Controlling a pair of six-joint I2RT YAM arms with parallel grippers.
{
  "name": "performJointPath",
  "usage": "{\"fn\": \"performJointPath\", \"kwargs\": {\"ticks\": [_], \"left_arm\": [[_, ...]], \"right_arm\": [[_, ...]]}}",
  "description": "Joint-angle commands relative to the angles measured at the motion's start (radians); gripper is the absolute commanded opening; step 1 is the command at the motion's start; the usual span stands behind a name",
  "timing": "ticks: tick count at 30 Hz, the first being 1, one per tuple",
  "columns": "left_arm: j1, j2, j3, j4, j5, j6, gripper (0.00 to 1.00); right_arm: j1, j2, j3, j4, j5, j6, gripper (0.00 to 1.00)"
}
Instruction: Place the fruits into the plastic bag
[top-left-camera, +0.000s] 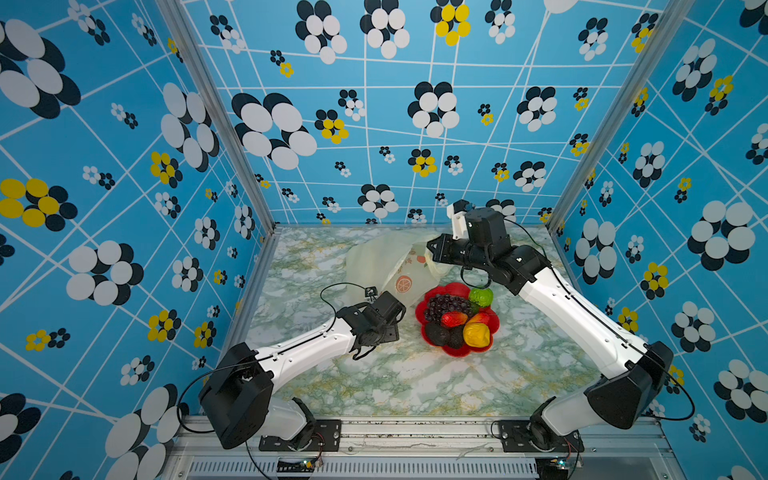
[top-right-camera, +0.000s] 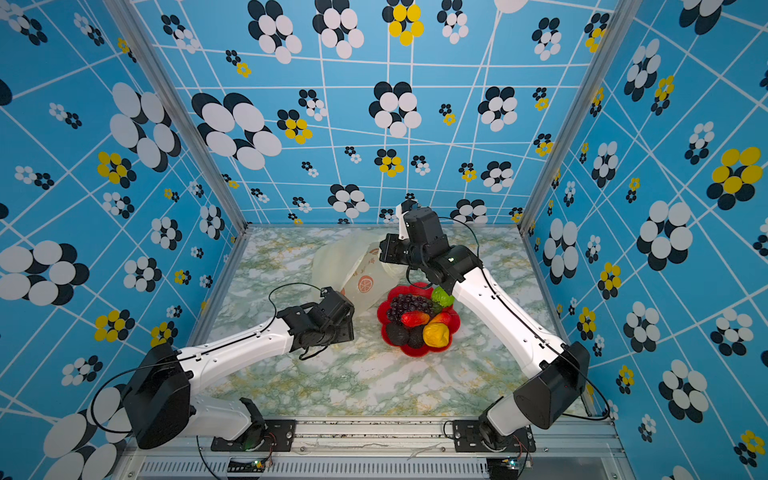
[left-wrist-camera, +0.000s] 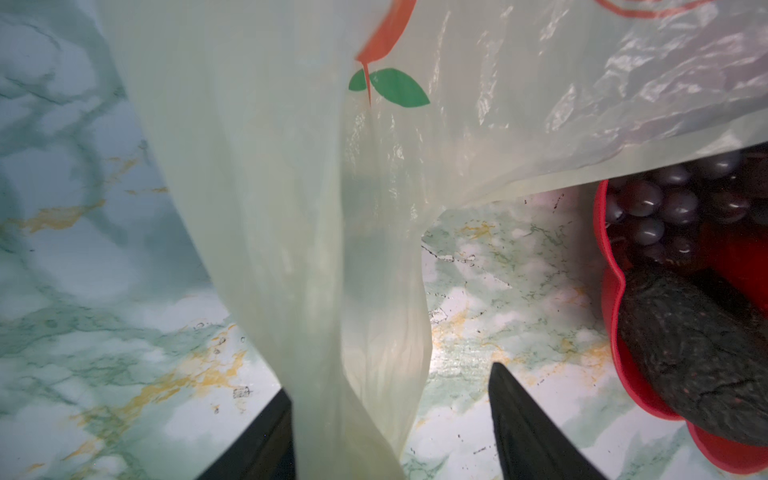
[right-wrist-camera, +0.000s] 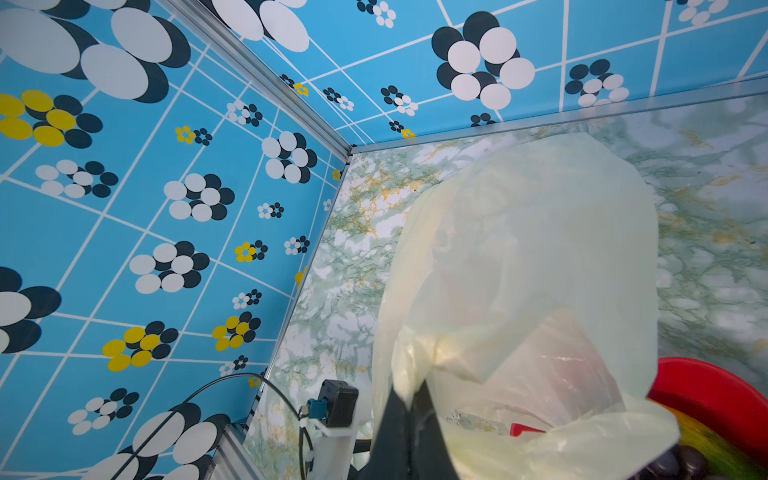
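Note:
The plastic bag, cream and crinkly with orange prints, stands lifted at the table's back middle. My right gripper is shut on its upper rim and holds it up. My left gripper is open, and a twisted handle strip of the plastic bag hangs between its fingers, against one finger and apart from its mate. The fruits lie on a red flower-shaped plate beside the bag: purple grapes, a green one, a red one, a yellow one and a black bumpy one.
The marbled table is walled by blue flowered panels at the back and both sides. The bag's lower edge overhangs the plate's rim. My left wrist sits low, just left of the plate.

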Motion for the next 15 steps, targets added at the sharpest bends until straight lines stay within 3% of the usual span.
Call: {"fn": "performJointPath", "kwargs": {"ticks": [1, 3, 5, 9, 15], "left_arm": [[-0.012, 0.042, -0.014, 0.019, -0.026, -0.013, 0.64], [-0.017, 0.071, -0.006, 0.019, -0.028, -0.013, 0.60], [-0.026, 0.085, -0.003, 0.017, -0.029, -0.013, 0.47], [-0.030, 0.049, 0.003, -0.020, -0.035, -0.010, 0.02], [-0.005, -0.148, 0.078, -0.200, -0.097, 0.094, 0.00]], "right_arm": [[0.008, -0.006, -0.018, 0.019, -0.013, 0.001, 0.00], [0.008, -0.010, -0.024, 0.019, -0.007, -0.001, 0.00], [0.007, -0.014, -0.028, 0.017, 0.003, -0.006, 0.00], [0.000, -0.020, -0.037, 0.011, 0.019, -0.018, 0.00], [-0.068, -0.015, -0.057, 0.005, 0.001, -0.029, 0.00]]}}
